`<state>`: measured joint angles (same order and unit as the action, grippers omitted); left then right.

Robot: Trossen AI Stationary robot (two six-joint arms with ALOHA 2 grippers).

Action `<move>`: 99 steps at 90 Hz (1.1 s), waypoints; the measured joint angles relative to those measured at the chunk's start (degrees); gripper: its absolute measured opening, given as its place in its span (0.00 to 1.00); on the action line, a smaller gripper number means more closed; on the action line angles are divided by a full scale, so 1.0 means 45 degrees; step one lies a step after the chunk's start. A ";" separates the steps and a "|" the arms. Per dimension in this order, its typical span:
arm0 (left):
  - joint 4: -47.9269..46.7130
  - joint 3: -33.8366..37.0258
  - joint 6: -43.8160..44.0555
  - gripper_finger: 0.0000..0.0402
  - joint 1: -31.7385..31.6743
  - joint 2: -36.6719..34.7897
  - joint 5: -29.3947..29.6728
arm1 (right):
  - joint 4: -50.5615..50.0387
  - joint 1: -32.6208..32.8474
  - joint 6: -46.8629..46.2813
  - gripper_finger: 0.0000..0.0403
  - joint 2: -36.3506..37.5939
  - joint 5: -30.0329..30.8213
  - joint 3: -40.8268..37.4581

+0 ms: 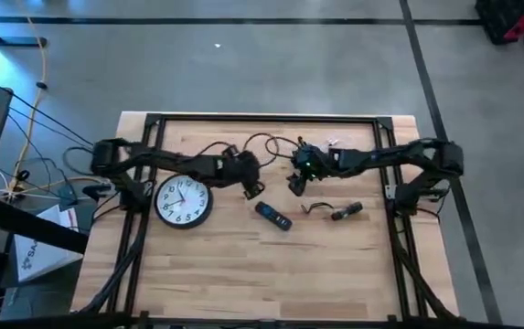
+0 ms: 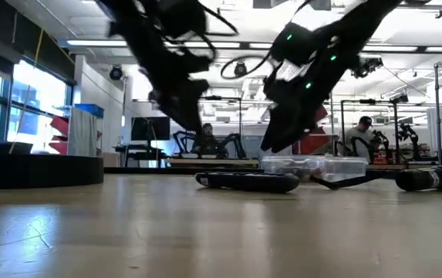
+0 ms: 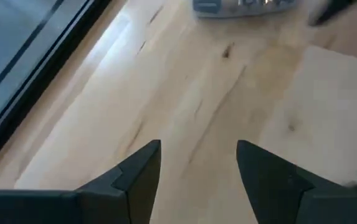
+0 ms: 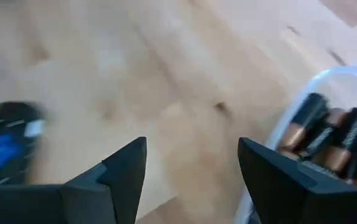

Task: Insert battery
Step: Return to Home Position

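A dark remote [image 1: 272, 216] with a blue patch lies flat on the wooden table near its middle; it also shows in the right wrist view [image 4: 4, 146]. A clear tub of batteries [image 4: 328, 140] stands on the table beside my right gripper [image 1: 295, 185], which hangs open above bare wood between the tub and the remote. My left gripper [image 1: 251, 190] hangs open over bare wood just left of the remote, with nothing between its fingers [image 3: 141, 168]. Both grippers are clear of the table in the low view.
A round wall clock [image 1: 183, 202] lies face up at the left, under the left arm. A dark cylindrical device with a cord [image 1: 344, 212] lies right of the remote. The arms' own cables [image 1: 271, 142] loop near the far side. Bare wood fills the near half of the table.
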<state>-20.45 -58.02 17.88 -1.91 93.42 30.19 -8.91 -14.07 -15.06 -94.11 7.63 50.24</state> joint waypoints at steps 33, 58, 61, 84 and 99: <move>0.0883 0.2762 0.4341 0.47 0.2256 -0.1327 0.1817 | -0.2027 -0.1077 0.0365 0.54 -0.1313 0.2208 0.1513; 0.1198 0.3172 0.5130 0.47 0.3213 -0.1285 0.3091 | -0.4319 -0.2106 0.0478 0.54 -0.1310 0.3317 0.1755; 0.1190 0.3172 0.4991 0.47 0.3277 -0.1288 0.3146 | -0.4448 -0.2212 0.0530 0.54 -0.1310 0.3492 0.1747; 0.1214 0.3172 0.4644 0.47 0.3732 -0.1353 0.4275 | -0.4321 -0.2457 0.1115 0.54 -0.0328 0.3456 0.1723; 0.1599 0.3172 0.4136 0.47 0.4038 -0.1353 0.4244 | -0.4664 -0.2571 0.1685 0.54 0.1539 0.3030 0.1716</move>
<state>-13.25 -43.75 36.49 16.26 87.33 49.29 -29.90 -25.64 -7.48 -87.18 21.26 57.97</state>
